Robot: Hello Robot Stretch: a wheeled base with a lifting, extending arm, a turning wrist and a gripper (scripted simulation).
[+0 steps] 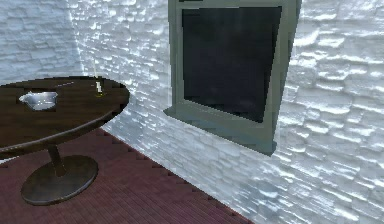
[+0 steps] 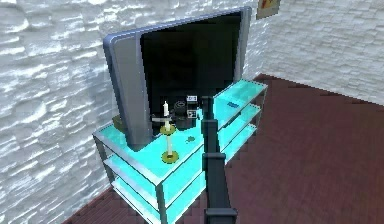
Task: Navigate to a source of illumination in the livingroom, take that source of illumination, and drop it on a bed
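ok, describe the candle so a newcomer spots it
Find the dark television on the turquoise glass stand. In front of the screen stands the candle: a thin pale stick on a yellowish base, the slimmest thing on that top.

No text, number or sign is legible. The white squares (image 2: 191, 101) on the arm (image 2: 213, 170) bear black marks, not letters; the television (image 2: 190, 65) screen is dark and blank.

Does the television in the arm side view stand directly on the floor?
No, the television rests on the top shelf of a turquoise glass stand, behind a candle.
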